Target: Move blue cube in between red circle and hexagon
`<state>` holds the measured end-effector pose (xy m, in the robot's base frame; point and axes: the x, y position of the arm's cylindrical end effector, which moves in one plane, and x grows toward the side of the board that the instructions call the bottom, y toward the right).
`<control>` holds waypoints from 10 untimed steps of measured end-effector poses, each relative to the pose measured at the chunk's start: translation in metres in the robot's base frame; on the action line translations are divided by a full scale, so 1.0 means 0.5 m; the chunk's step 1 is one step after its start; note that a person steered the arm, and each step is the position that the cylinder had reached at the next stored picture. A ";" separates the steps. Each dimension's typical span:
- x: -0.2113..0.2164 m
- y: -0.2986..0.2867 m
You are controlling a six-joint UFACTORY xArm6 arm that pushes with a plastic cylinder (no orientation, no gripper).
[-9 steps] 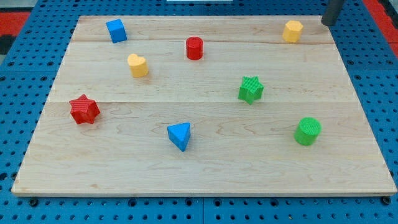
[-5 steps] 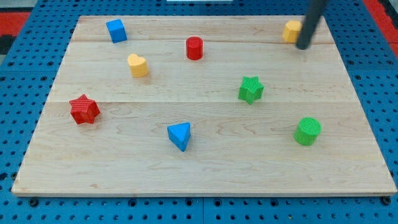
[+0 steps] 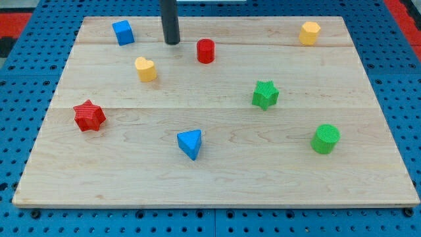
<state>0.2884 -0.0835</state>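
The blue cube [image 3: 122, 31] sits near the board's top left corner. The red circle block [image 3: 206, 51] stands right of it, near the top middle. The yellow hexagon [image 3: 309, 32] is at the top right. My tip [image 3: 172, 42] is on the board between the blue cube and the red circle, closer to the red circle, touching neither.
A yellow heart [image 3: 145, 68] lies just below and left of my tip. A red star [image 3: 89, 116] is at the left, a blue triangle [image 3: 191, 143] at bottom middle, a green star [image 3: 265, 94] and a green cylinder [image 3: 325, 139] at the right. The wooden board [image 3: 217, 184] lies on blue pegboard.
My tip has swept from beside the yellow hexagon at the top right leftward across the board's top, to between the blue cube and red circle. No block has moved.
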 end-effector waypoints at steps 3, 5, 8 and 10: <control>-0.105 -0.222; -0.090 0.072; 0.029 0.195; 0.045 0.291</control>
<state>0.3107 0.0619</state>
